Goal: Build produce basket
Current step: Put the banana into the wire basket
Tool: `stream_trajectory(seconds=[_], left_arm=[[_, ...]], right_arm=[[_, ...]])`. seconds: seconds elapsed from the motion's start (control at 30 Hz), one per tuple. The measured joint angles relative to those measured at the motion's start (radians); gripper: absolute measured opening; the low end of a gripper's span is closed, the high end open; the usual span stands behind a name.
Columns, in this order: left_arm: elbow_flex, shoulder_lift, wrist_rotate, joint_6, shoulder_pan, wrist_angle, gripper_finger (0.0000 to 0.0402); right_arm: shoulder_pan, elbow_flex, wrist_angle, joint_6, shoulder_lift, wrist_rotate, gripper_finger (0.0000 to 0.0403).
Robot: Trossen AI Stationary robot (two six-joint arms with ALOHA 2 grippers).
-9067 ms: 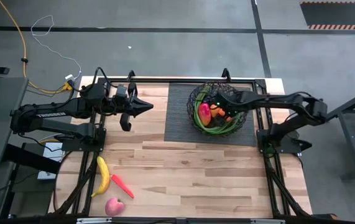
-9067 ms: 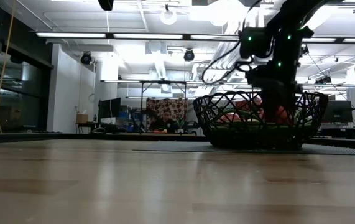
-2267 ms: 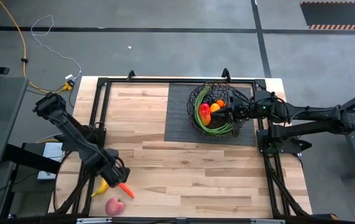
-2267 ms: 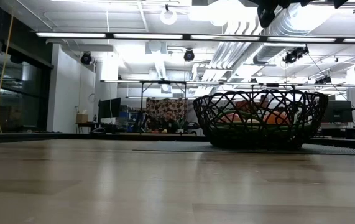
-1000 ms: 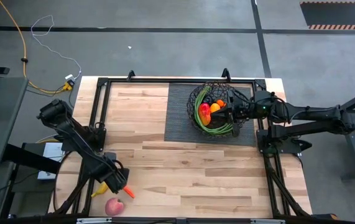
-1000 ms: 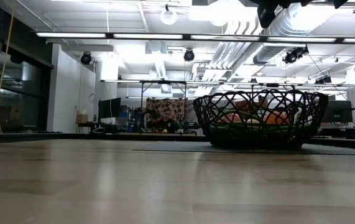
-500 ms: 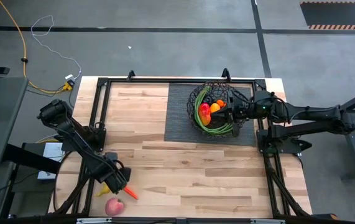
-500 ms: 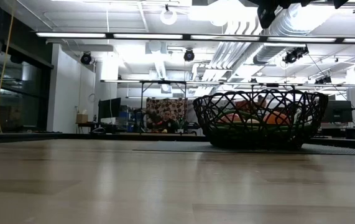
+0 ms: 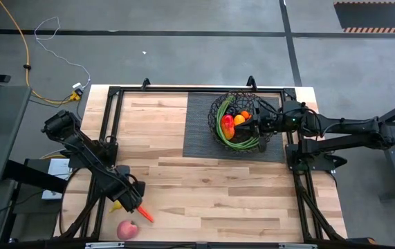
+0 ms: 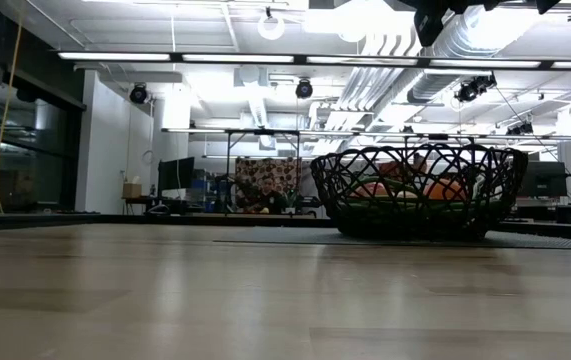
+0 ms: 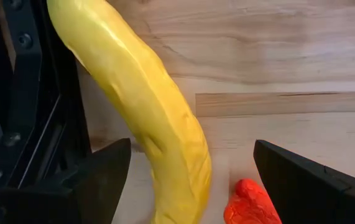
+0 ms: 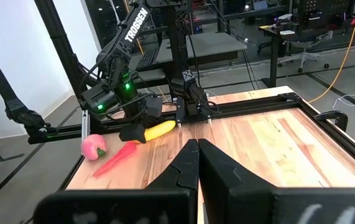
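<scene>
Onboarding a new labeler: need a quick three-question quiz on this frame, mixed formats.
1. True or false: the banana already lies in the basket.
2. Which gripper is shut? A) left gripper B) right gripper
3. Fill in: the orange-red item beside the banana is the ____.

Key:
1. False. It lies on the table between the left gripper's open fingers.
2. B, which waits by the basket.
3. carrot

Bare table (image 9: 204,194) lies open between the near-left corner and the basket (image 9: 240,123) — but banana (image 11: 146,118), carrot (image 11: 252,202) and apple (image 9: 127,229) crowd the frame rail (image 11: 34,112) there.
</scene>
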Motion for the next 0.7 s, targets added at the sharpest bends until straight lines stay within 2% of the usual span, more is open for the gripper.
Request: stream_trajectory(seconds=[0.47,0.7], left_arm=[[0.0,0.063,0.012,0.0,-0.001,-0.01,0.033],[0.0,0.098,0.019,0.0,-0.001,0.035,0.0327]], right_arm=[[0.0,0.0,0.0,0.001,0.0,0.0,0.0],[0.0,0.0,0.0,0.003,0.0,0.0,0.0]])
